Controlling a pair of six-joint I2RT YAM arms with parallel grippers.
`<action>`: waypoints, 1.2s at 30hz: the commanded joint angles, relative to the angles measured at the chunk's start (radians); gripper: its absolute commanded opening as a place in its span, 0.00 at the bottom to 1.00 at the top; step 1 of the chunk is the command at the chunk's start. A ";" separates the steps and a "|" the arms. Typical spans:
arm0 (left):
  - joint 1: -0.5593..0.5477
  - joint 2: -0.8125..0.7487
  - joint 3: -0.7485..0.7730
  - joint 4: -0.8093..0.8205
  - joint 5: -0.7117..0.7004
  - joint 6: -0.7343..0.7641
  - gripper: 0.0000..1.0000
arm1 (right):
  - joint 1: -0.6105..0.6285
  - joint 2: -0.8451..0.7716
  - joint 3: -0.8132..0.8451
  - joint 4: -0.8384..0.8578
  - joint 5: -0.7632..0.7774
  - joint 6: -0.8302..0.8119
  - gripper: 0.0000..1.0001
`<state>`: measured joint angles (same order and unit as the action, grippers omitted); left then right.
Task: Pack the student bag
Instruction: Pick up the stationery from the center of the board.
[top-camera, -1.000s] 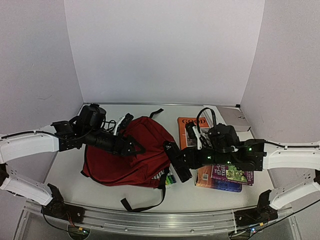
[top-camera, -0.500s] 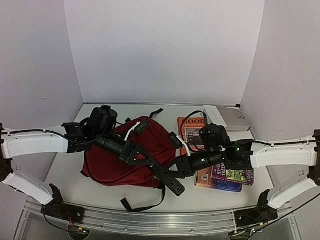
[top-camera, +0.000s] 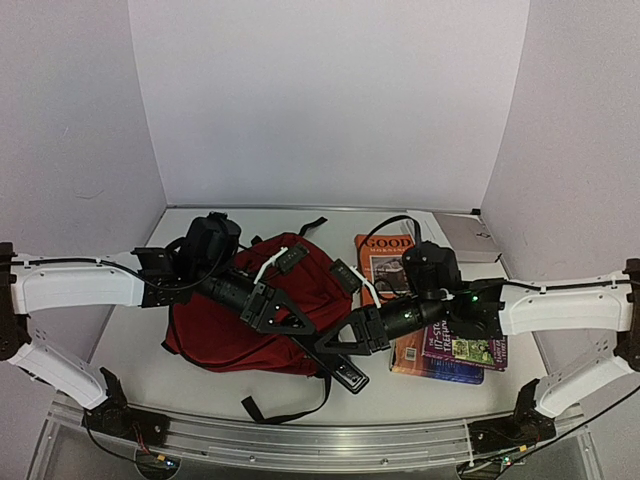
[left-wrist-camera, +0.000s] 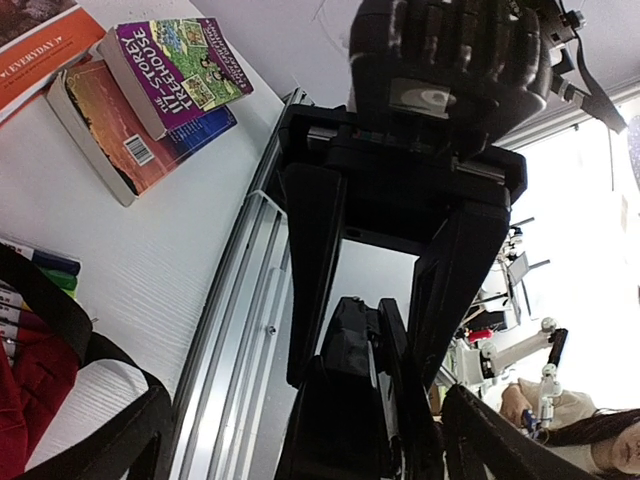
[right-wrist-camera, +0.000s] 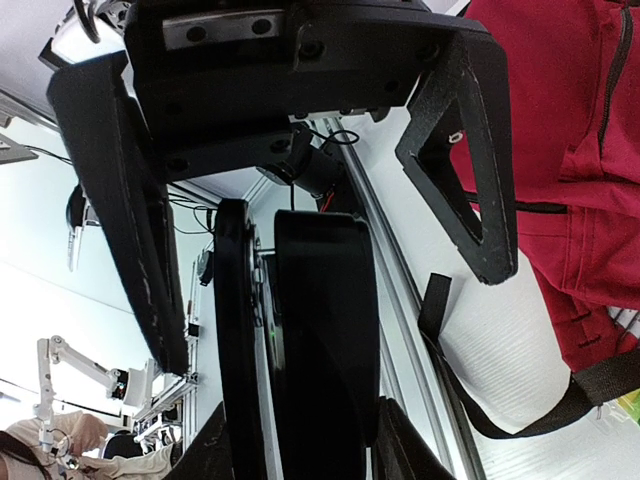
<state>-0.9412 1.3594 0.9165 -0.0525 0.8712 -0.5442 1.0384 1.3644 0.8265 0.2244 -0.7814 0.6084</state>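
Observation:
The dark red student bag (top-camera: 250, 310) lies flat at the left centre of the table; it also shows in the right wrist view (right-wrist-camera: 560, 120) and in the left wrist view (left-wrist-camera: 30, 370). My left gripper (top-camera: 290, 320) reaches across the bag to its near right corner, jaws open (left-wrist-camera: 365, 380). My right gripper (top-camera: 338, 358) comes in from the right to the same corner, jaws partly open. The two grippers cross there. In each wrist view a black case fills the gap between the fingers. My right gripper holds the case.
An orange book (top-camera: 380, 255) and a purple book (top-camera: 462, 350) on a brown one (left-wrist-camera: 100, 125) lie right of the bag. Markers (left-wrist-camera: 35, 265) lie at the bag's near right corner. A white box (top-camera: 465, 235) sits back right. A black strap (top-camera: 290, 405) trails toward the metal rail (top-camera: 320, 440).
My left gripper moved right across the bag. My right gripper swung left and down from the books to the bag's near right corner, so the two now cross.

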 joint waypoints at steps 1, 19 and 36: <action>-0.005 -0.011 0.044 0.048 0.050 -0.007 0.81 | -0.014 0.009 0.047 0.154 -0.064 0.034 0.16; -0.004 -0.030 0.015 0.086 -0.021 -0.039 0.22 | -0.054 0.016 0.002 0.177 0.004 0.052 0.29; 0.084 -0.070 -0.020 0.079 -0.215 -0.161 0.00 | -0.132 -0.044 -0.063 0.171 0.169 0.053 0.74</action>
<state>-0.9047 1.3525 0.9005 -0.0703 0.6770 -0.6395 0.9117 1.3580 0.7709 0.3485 -0.6649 0.6671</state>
